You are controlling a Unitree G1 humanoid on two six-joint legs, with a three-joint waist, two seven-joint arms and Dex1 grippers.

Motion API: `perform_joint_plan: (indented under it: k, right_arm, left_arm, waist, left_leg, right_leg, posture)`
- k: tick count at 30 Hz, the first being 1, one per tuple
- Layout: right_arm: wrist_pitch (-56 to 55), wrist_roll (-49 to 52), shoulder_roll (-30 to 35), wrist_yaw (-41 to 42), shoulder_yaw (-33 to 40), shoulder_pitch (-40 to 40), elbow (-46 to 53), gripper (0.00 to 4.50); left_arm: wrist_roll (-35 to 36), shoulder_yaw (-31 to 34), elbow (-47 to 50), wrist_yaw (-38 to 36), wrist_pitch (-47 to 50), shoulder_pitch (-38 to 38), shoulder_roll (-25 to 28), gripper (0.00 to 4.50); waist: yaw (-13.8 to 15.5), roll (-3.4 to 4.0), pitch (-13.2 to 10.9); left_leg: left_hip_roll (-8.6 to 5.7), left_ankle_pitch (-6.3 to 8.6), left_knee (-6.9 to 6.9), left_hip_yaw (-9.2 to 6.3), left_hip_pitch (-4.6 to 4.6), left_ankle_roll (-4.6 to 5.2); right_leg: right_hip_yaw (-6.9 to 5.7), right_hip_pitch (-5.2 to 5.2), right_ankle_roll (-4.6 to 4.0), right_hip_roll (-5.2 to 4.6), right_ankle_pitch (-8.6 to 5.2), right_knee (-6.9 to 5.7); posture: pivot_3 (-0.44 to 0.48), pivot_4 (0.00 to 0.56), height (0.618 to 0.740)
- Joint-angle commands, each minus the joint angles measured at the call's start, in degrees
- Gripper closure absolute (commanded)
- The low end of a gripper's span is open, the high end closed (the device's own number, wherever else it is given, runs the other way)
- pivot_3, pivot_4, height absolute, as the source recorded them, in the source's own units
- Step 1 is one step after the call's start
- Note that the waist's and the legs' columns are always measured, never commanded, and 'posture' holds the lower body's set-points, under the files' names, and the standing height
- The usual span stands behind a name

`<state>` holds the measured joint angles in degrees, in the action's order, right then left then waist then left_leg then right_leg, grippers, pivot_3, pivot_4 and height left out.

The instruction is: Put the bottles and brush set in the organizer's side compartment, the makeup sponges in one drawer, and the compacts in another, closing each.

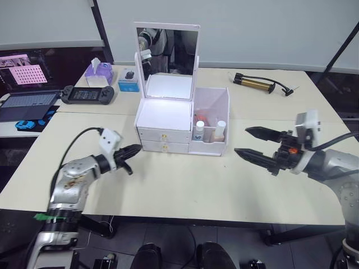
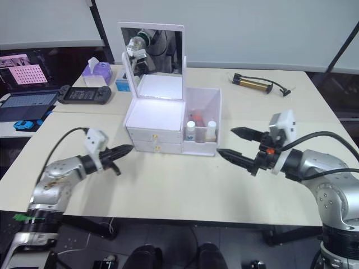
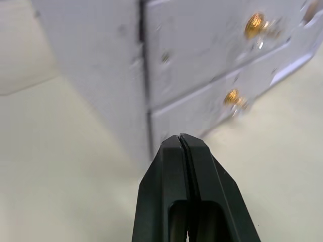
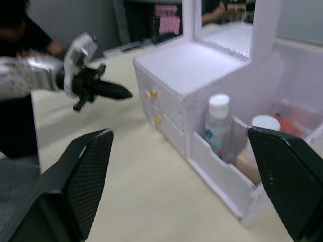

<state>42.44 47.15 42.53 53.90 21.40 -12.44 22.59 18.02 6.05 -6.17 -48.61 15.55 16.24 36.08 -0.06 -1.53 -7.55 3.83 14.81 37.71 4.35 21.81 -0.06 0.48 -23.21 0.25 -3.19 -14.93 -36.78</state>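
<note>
Both drawers [image 1: 163, 141] look closed and bottles [image 1: 199, 130] stand in the side compartment [image 1: 216, 120]; the pinched-shut, empty left hand [image 1: 133, 150] probably nudged them, while the right hand [image 1: 251, 143] gapes empty.

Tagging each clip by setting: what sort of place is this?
Probably an office or lab set up for testing, not a home: plain pale tables pushed together, a laptop and handheld console at one side, and an organizer staged in the middle.
</note>
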Motion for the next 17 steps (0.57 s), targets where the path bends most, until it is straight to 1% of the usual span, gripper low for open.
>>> perform_joint_plan:
  k: [1, 3, 5, 7, 11, 13, 15, 17]
  right_arm:
    - [-2.24, 2.66, -0.20, 2.30, 3.10, 2.61, 0.26, 0.00]
    - [-9.80, -3.07, 0.11, 5.62, 2.88, 7.57, -0.86, 0.00]
    - [-15.75, -7.63, 0.70, 8.31, 2.59, 11.62, -3.10, 0.00]
    - [-20.16, -9.87, 0.54, 9.84, 3.29, 13.62, -6.44, 0.00]
    - [-28.75, -14.71, 0.86, 12.13, 3.27, 15.28, -13.04, 0.00]
    - [-33.18, -17.03, 0.84, 13.24, 2.87, 15.75, -16.88, 0.00]
    - [-35.27, -17.15, 0.19, 13.54, 3.32, 15.42, -20.11, 0.00]
    - [-36.31, -16.36, -0.14, 13.70, 3.94, 14.21, -23.24, 0.00]
  left_arm:
    - [-1.00, 3.47, 3.16, 0.55, -0.99, -3.00, 3.52, 4.45]
    - [-1.25, 6.10, 2.52, 0.54, -5.61, -5.89, 4.66, 4.45]
    - [-0.98, 8.10, 1.59, 0.22, -7.01, -7.61, 5.81, 4.45]
    - [-0.30, 10.06, 0.52, -0.02, -8.05, -8.61, 6.65, 4.45]
    - [1.22, 11.03, -1.56, -5.21, -6.99, -11.16, 10.07, 4.45]
    - [1.45, 11.97, -3.30, -5.52, -6.80, -11.34, 11.15, 4.45]
    - [1.36, 13.34, -5.46, -5.78, -7.57, -11.06, 12.29, 4.45]
    - [2.29, 14.21, -5.94, -7.92, -6.87, -11.65, 13.57, 4.45]
  waist:
    - [0.07, -0.01, 0.00]
    - [0.57, -0.01, 0.00]
    - [0.82, -0.02, -0.01]
    - [0.86, -0.02, -0.01]
    - [0.63, -0.02, -0.01]
    - [0.53, -0.01, -0.01]
    - [0.54, -0.03, -0.02]
    - [0.53, -0.04, -0.03]
  left_leg:
    - [0.02, 0.00, 0.00, 0.01, -0.01, 0.00]
    - [-0.02, 0.00, 0.01, 0.04, -0.01, 0.00]
    - [-0.04, 0.01, 0.01, 0.09, -0.02, 0.00]
    - [-0.07, 0.01, 0.01, 0.15, -0.02, 0.00]
    - [-0.04, 0.01, 0.00, 0.25, -0.12, 0.00]
    - [-0.03, 0.02, -0.06, 0.34, -0.19, 0.01]
    - [-0.03, 0.02, -0.10, 0.42, -0.26, 0.01]
    - [0.00, 0.02, -0.11, 0.45, -0.28, 0.01]
  right_leg:
    - [-0.01, 0.02, -0.01, -0.01, 0.00, 0.01]
    - [-0.04, 0.02, -0.01, -0.08, 0.00, 0.01]
    - [-0.05, 0.05, 0.02, -0.12, -0.02, 0.05]
    - [-0.05, 0.05, 0.05, -0.16, -0.03, 0.05]
    - [0.02, 0.05, 0.04, -0.11, -0.03, 0.01]
    - [0.07, 0.03, 0.02, -0.10, -0.05, 0.00]
    - [0.13, 0.04, 0.02, -0.10, -0.05, 0.00]
    - [0.14, 0.04, 0.01, -0.06, -0.05, 0.00]
  posture:
    - [0.000, 0.150, 0.725]
    - [0.000, 0.150, 0.725]
    - [0.000, 0.150, 0.725]
    - [0.000, 0.150, 0.725]
    - [0.000, 0.150, 0.725]
    - [0.000, 0.150, 0.725]
    - [0.000, 0.150, 0.725]
    - [0.000, 0.150, 0.725]
